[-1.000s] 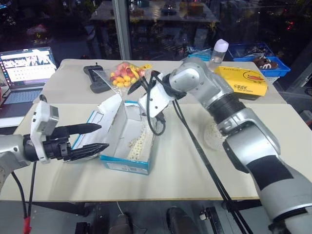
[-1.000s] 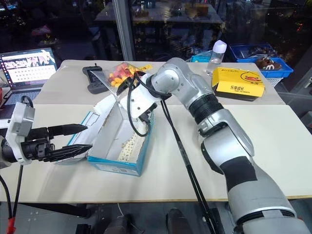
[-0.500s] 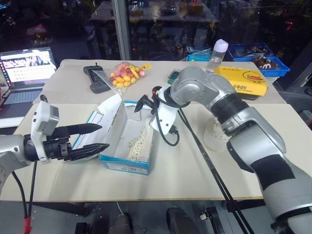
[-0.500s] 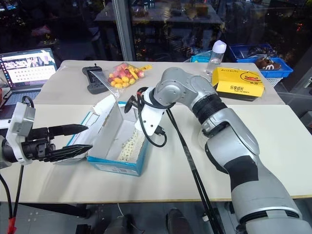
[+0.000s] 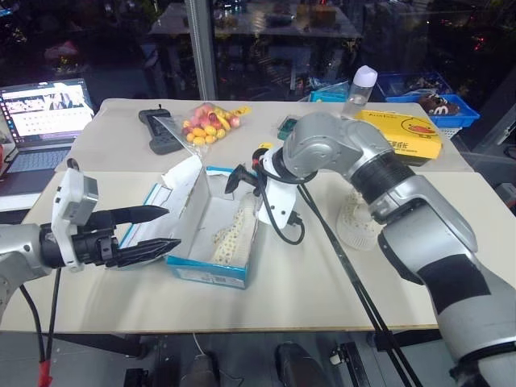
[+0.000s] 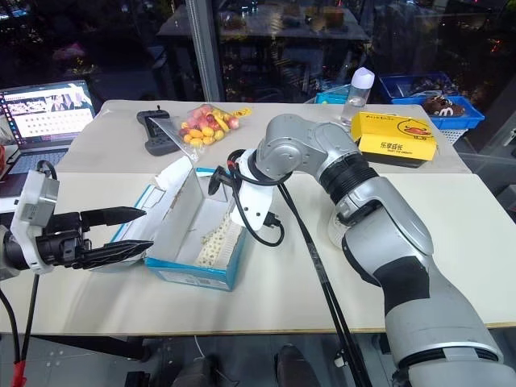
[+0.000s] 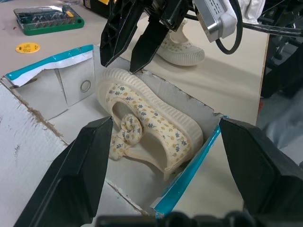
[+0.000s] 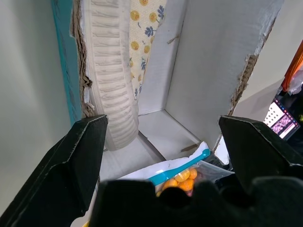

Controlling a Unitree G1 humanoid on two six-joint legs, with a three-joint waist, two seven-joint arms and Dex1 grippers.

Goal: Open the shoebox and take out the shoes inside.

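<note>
Your shoebox (image 5: pixel 211 242) sits open on the desk (image 5: pixel 322 282), lid flap (image 5: pixel 181 187) folded back toward the far left, so the opening step looks done. 1 shoe (image 7: pixel 151 125) is inside, lying on its side against the wall nearest your right arm, ribbed pale sole outward and floral lining showing. The other shoe (image 7: pixel 182 47) is already out, on the desk just beyond the box on the right-hand side.

Your right gripper (image 5: pixel 240 178) hangs over the far end of the box, angled down into it, jaws wide and empty. In the left wrist view its 2 fingertips (image 7: pixel 142 49) point at the toe end of the shoe, close above the sole but apart from it. That tilt makes sense: the shoe is wedged along the wall, so the jaws have to straddle the sole edge from above.

Your left gripper (image 5: pixel 153 228) is level at the near left side of the box, jaws wide, holding nothing. It appears placed to steady the box; whether its lower finger touches the cardboard, I cannot tell.

About half the removal is done, in my judgement. Next, lower the right jaws around the sole rim and lift without dragging the torn box wall (image 7: pixel 187 94).
</note>
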